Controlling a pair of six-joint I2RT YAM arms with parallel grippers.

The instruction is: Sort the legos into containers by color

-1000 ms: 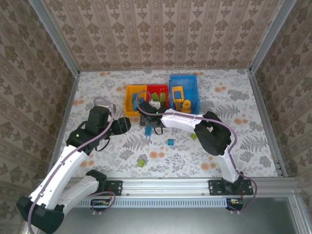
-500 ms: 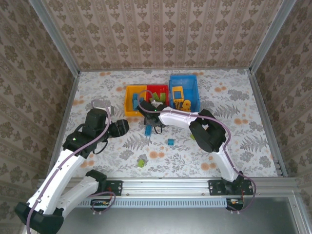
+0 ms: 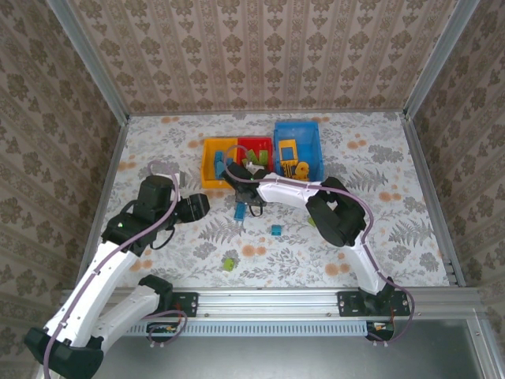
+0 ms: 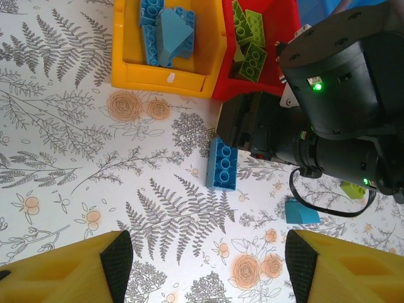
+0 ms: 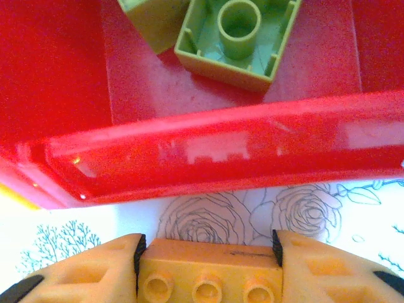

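I log the right gripper (image 5: 207, 243) clamped on an orange brick (image 5: 208, 278) at 6 o'clock of the red bin (image 5: 189, 148) (left gripper (image 4: 205, 259) spread apart).

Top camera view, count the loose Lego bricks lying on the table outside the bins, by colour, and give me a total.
Blue bricks: 2
Green bricks: 2
Total: 4
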